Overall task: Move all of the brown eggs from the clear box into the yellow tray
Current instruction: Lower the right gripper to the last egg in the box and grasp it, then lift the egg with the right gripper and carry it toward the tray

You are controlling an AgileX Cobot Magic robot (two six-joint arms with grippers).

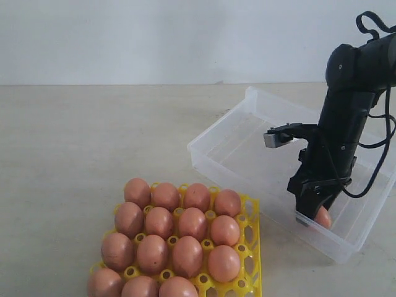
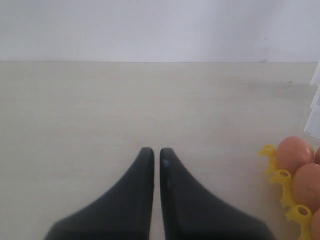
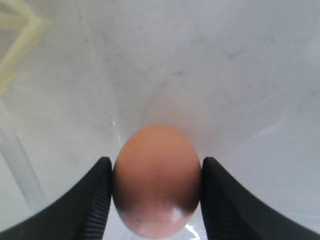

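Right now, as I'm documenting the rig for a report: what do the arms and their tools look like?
The right arm is matte black with rounded joints; thin black cables loop beside it, and a small grey box juts from its wrist. Both the left tool and right tool have black fingers tapering to tips.

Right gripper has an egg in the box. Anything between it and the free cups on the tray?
Only the low wall of the clear box, which runs between the brown egg in the right gripper and the yellow tray. Lift over it. Past the wall, the empty cups along the tray's box-side edge look unobstructed.
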